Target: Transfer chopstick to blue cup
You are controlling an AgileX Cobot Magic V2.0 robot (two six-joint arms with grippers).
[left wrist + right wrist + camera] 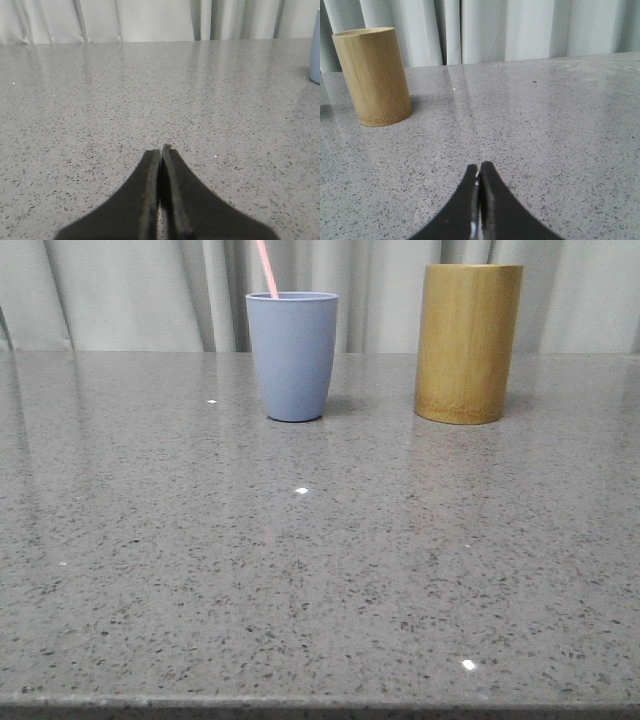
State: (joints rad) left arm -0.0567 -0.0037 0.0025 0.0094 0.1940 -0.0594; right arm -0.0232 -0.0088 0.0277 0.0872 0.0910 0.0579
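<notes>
Speckled grey stone of the table point(300, 620) lies nearest in the front view, its near edge running along the bottom of the picture; a broad bare stretch reaches from that edge to the cups at the far side. Two cups stand there, well apart: one blue cup point(291, 355) left of centre and one bamboo cylinder point(467, 342) to its right, taller and wider; both are upright, close to the far edge, with pale curtains point(130, 290) hanging behind. One chopstick point(267, 268) stands inside the blue cup; only its pink upper end shows above the rim, its long axis near vertical and tilted to the left as it rises, its top cut off by the frame.

Two grippers appear, one in each wrist view; the left gripper point(162, 150) has its dark fingers pressed together with nothing between them, low over open table, the blue cup's side point(315, 47) just visible far off to its right; the right gripper point(479, 167) is likewise clenched on nothing, with the bamboo cylinder point(372, 75) far ahead to its left and clear table around it.
</notes>
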